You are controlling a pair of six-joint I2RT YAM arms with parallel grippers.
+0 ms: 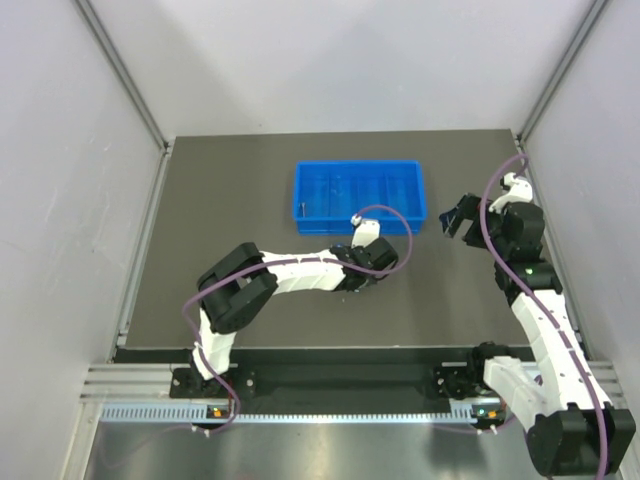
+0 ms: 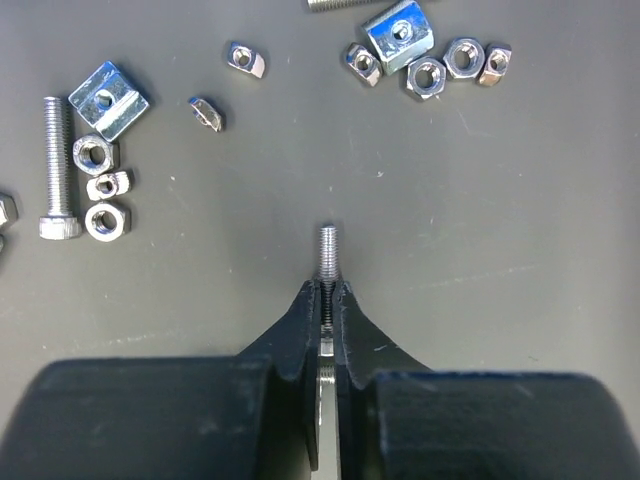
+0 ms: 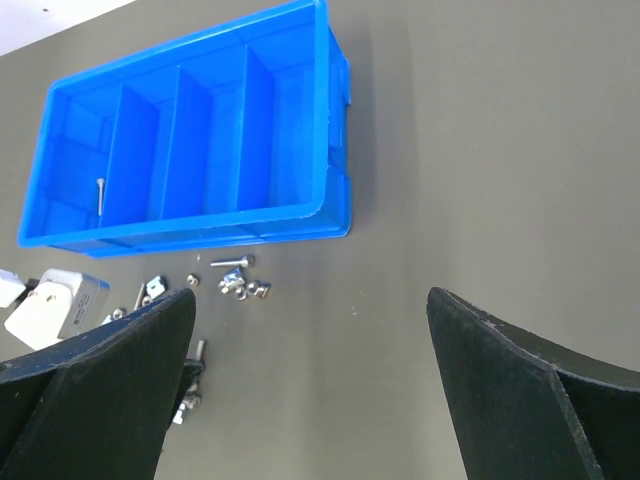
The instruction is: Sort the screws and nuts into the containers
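**Left gripper closed on a screw beside the blue tray**

Only the left wrist view shows the left gripper (image 2: 328, 292) pinched tight on a screw (image 2: 327, 250). Its silvery threaded shaft stands out past the fingertips, and the rest is hidden between the jaws. Ahead lie loose nuts (image 2: 445, 65), some hexagonal and some squarish, and a second screw (image 2: 58, 165) with a cylindrical head, all apart from the jaws. The right wrist view places this hardware just beside the near long wall of the tray (image 3: 200, 218) on the worktop (image 3: 480, 150). It also shows one fastener (image 3: 101, 192) inside an end compartment. The right gripper (image 3: 310, 300) stands wide open and empty near the worktop's right edge.
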